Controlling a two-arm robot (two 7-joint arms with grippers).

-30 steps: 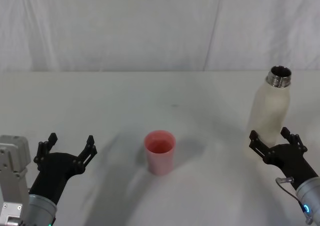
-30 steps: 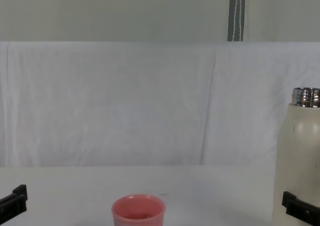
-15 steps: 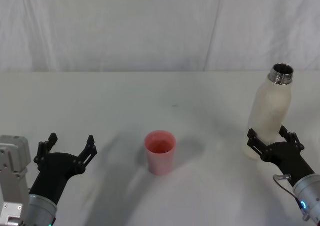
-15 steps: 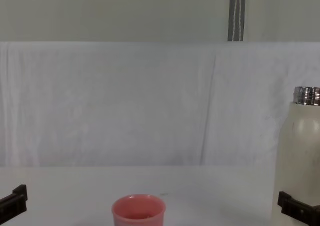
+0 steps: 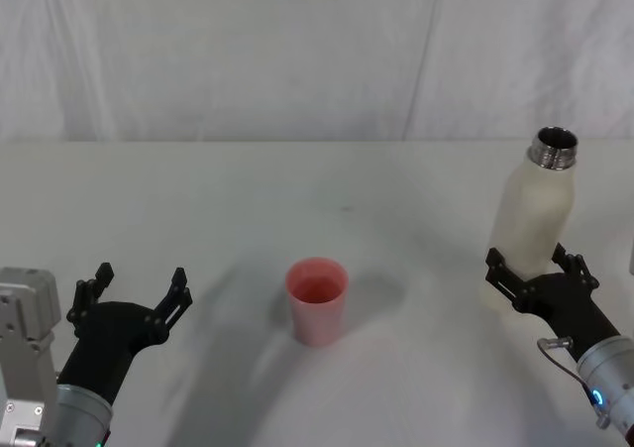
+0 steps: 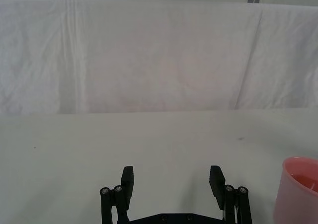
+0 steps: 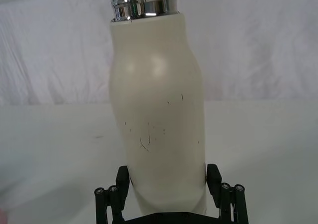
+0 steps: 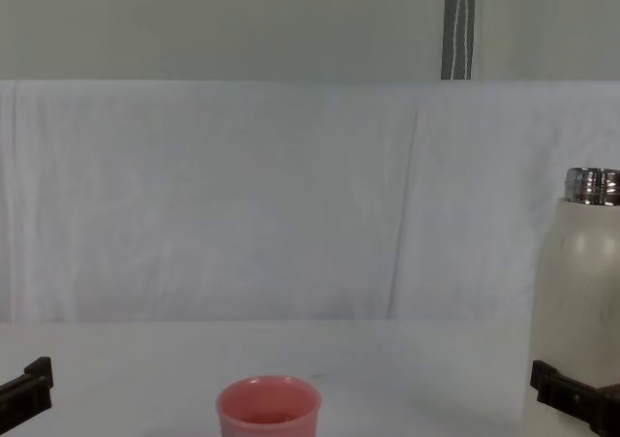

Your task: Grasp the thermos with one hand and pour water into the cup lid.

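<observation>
The cream-white thermos [image 5: 536, 219] stands upright at the right of the table, its steel neck open on top. My right gripper [image 5: 532, 267] is open, one black finger on each side of the thermos's lower body. In the right wrist view the thermos [image 7: 159, 129] sits between the fingers of the right gripper [image 7: 168, 178], very close to both. The pink cup lid [image 5: 317, 299] stands mouth up at the table's middle. My left gripper [image 5: 138, 284] is open, low at the left, well apart from the cup lid [image 6: 301, 190].
A white cloth [image 5: 297, 51] hangs behind the white table [image 5: 248, 199]. Bare tabletop lies between the cup lid and the thermos. In the chest view the thermos [image 8: 581, 301] is at the right edge and the cup lid [image 8: 268, 408] is low in the middle.
My right gripper has moved forward, so its fingers now straddle the thermos's lower body. The left arm and the cup lid have not moved.
</observation>
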